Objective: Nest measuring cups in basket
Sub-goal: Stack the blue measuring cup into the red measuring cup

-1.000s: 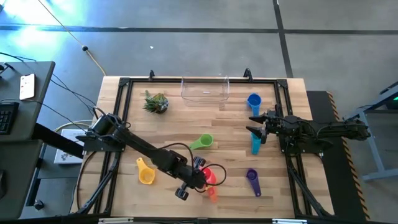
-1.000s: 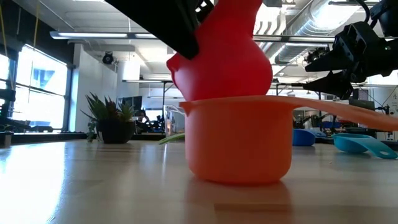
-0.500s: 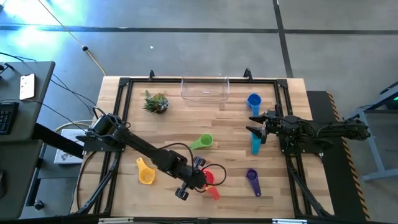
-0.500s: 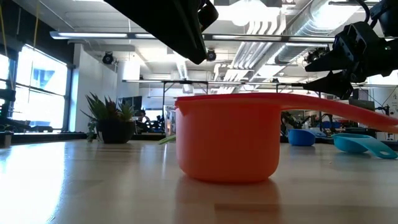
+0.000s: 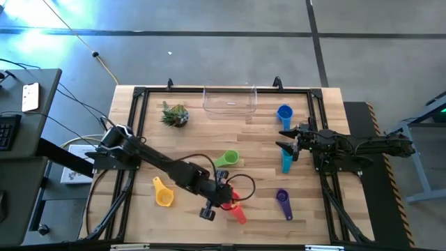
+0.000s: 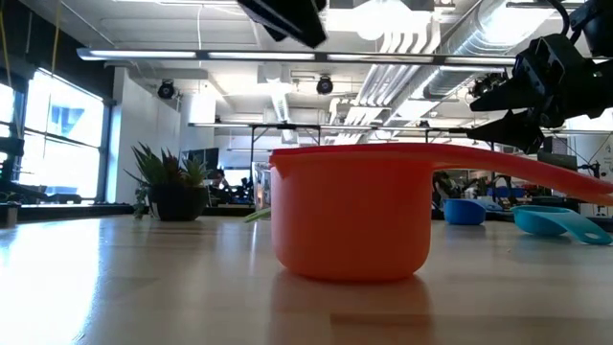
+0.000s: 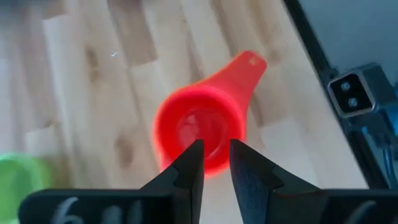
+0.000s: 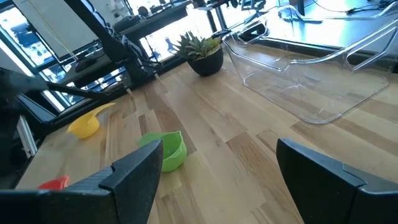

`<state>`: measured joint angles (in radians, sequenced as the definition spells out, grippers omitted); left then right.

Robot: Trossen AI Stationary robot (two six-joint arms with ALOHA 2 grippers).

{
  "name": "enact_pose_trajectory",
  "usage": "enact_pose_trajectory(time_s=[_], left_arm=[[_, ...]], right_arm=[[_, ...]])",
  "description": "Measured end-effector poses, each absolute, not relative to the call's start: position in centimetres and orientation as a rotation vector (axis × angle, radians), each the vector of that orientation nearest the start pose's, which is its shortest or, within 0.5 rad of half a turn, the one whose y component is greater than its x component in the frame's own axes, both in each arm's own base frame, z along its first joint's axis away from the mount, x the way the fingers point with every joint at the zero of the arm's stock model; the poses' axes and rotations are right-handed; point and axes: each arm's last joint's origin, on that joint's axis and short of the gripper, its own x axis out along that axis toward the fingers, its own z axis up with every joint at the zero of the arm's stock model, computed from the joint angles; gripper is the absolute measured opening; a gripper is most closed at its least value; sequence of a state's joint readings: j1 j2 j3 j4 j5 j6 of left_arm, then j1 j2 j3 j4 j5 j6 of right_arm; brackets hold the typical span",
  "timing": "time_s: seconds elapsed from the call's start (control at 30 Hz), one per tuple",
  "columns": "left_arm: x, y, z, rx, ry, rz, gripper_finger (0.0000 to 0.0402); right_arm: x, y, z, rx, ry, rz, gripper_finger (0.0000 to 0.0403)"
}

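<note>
A pale wooden table (image 5: 202,132) of jointed planks, its grain plain under a low satin sheen, carries smooth coloured plastic measuring cups, among them a glossy red cup (image 7: 202,130) and an orange cup (image 6: 350,213). The basket (image 8: 317,87) is clear, shiny plastic that catches the room's light. The left gripper (image 7: 214,163) has matt black fingers.

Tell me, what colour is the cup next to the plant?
Green, best seen in the right wrist view.

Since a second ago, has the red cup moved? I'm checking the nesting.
Yes. The red cup, earlier tilted above the orange cup, has dropped down inside it on the table.
</note>
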<state>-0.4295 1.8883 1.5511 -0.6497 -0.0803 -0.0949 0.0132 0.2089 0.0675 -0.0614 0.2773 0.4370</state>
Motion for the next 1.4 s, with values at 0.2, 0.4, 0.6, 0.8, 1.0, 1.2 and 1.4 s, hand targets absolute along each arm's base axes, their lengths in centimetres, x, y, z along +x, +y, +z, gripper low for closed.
enact_pose_trajectory(time_s=[0.2,0.4,0.6,0.8,1.0,1.2,1.4], left_arm=[[36.0,-14.1,28.3,0.177,0.943,-0.202,0.0062],[34.1,-10.0,31.5,0.225,0.938,-0.058,0.0062],[32.2,-5.6,34.1,0.217,0.94,0.028,0.0062],[30.5,-1.4,35.6,0.205,0.974,0.118,0.0062],[29.5,2.1,36.0,0.157,1.007,0.217,0.0062],[29.3,4.5,36.0,0.062,1.005,0.321,0.0062],[28.9,6.3,36.0,-0.02,0.996,0.406,0.0062]], right_arm=[[10.6,-0.7,16.3,0.402,0.15,-0.305,0.0304],[10.6,-0.7,16.3,0.402,0.151,-0.305,0.0304],[10.6,-0.7,16.3,0.401,0.151,-0.305,0.0304],[10.6,-0.7,16.3,0.402,0.148,-0.304,0.0304],[10.7,-0.7,16.8,0.523,0.075,-0.301,0.0304],[10.8,-0.7,17.8,0.649,-0.042,-0.285,0.0304],[10.5,-1.3,19.3,0.674,-0.266,-0.434,0.0304]])
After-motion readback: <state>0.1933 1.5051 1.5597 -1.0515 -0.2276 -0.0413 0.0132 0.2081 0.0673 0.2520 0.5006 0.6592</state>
